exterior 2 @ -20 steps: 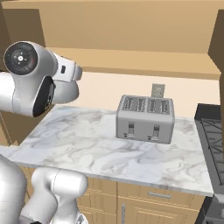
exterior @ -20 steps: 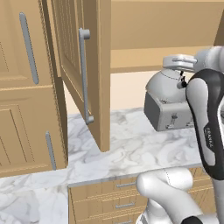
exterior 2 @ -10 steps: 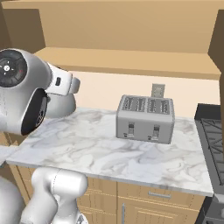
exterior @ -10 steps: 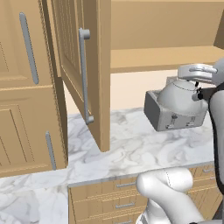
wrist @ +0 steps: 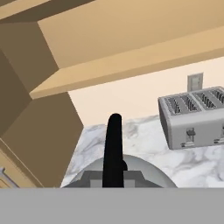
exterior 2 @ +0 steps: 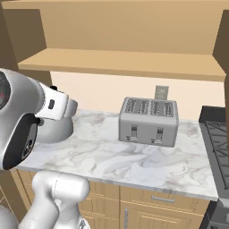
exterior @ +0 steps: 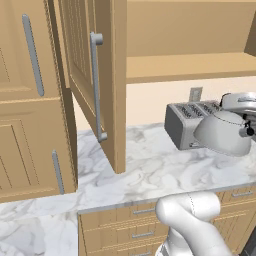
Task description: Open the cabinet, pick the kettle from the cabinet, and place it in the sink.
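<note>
Marble counter (exterior: 150,175) runs below the open cabinet (exterior: 95,75), and I have the jaws clenched on the kettle's black handle (wrist: 113,148). The kettle (exterior: 224,132) hangs in the air above the counter, just in front of the toaster (exterior 2: 148,120). Half a second ago it sat further left in my left base view; now it rides toward the right edge, well clear of the bare shelf (exterior 2: 120,62). I judge the pick done and the carry to the sink under way.

Kitchen: marble counter (exterior 2: 134,161), toaster (exterior 2: 149,121), wooden cabinet (exterior: 95,75).
</note>
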Robot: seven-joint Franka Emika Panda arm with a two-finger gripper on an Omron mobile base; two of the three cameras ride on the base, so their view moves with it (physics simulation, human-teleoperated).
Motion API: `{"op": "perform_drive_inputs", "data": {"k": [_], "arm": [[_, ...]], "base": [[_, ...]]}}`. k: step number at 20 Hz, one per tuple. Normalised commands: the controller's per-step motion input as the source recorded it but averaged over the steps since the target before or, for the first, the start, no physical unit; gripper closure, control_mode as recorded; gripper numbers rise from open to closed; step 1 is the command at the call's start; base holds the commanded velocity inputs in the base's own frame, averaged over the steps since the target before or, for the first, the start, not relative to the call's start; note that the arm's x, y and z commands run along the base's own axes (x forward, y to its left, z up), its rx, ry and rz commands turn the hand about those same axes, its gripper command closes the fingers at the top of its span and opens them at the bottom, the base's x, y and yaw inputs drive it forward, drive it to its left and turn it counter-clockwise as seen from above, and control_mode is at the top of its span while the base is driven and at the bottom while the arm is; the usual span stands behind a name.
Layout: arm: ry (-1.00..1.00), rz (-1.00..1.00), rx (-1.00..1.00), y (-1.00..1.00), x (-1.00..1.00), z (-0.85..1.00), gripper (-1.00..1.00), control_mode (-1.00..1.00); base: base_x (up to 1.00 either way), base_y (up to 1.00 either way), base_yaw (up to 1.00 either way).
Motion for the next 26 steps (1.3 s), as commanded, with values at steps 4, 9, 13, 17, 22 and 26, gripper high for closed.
{"op": "perform_drive_inputs", "data": {"k": [4,9,13,17,22,26], "arm": [[0.07,-0.01,0.00,-0.09,-0.53,-0.19,1.00,-1.00],[0.09,-0.01,0.00,-0.05,-0.48,-0.21,1.00,-1.00],[0.00,0.00,0.00,0.00,0.00,0.00,1.00,1.00],[0.00,0.00,0.00,0.00,0.00,0.00,1.00,1.00],[0.00,0.00,0.00,0.00,0.00,0.00,1.00,1.00],[0.00,0.00,0.00,0.00,0.00,0.00,1.00,1.00]], "base": [[0.00,0.00,0.00],[0.00,0.00,0.00],[-0.43,-0.08,-0.01],[-0.36,0.00,-0.01],[-0.43,-0.04,-0.01],[-0.53,-0.25,-0.01]]}}
